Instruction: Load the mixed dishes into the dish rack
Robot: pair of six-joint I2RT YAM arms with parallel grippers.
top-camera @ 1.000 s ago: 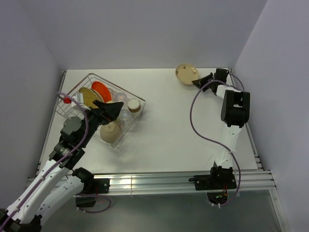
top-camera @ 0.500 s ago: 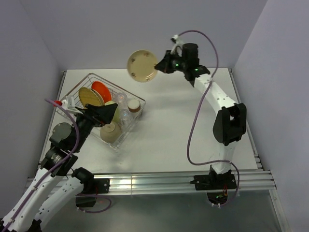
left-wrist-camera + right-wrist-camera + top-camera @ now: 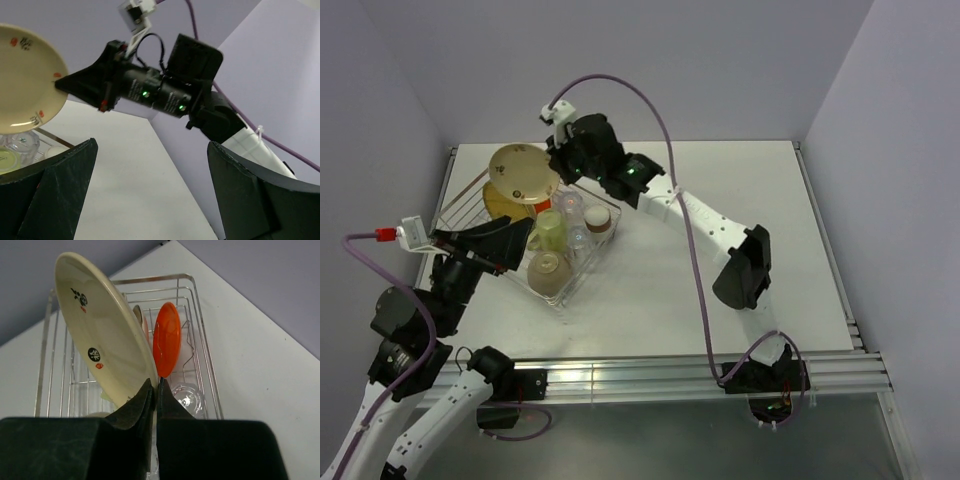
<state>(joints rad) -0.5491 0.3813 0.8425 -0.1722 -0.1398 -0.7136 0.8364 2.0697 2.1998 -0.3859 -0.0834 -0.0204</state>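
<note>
- The right gripper [image 3: 155,382] has its jaws clamped on the rim of a cream patterned plate [image 3: 100,335], which it holds on edge, tilted, above the far end of the dish rack [image 3: 458,205].
- In the rack's far end an orange plate [image 3: 167,337] stands upright among the prongs, just beside the held plate. A tan woven-look plate [image 3: 505,208] stands next to it.
- Toward the rack's near end sit a pale yellow mug [image 3: 548,230], two clear glasses [image 3: 570,203], a small cup [image 3: 599,220] and a pale bowl [image 3: 548,272] in the near corner.
- The left gripper [image 3: 152,150] hangs at the rack's near-left edge, its jaws spread wide and holding nothing.
</note>
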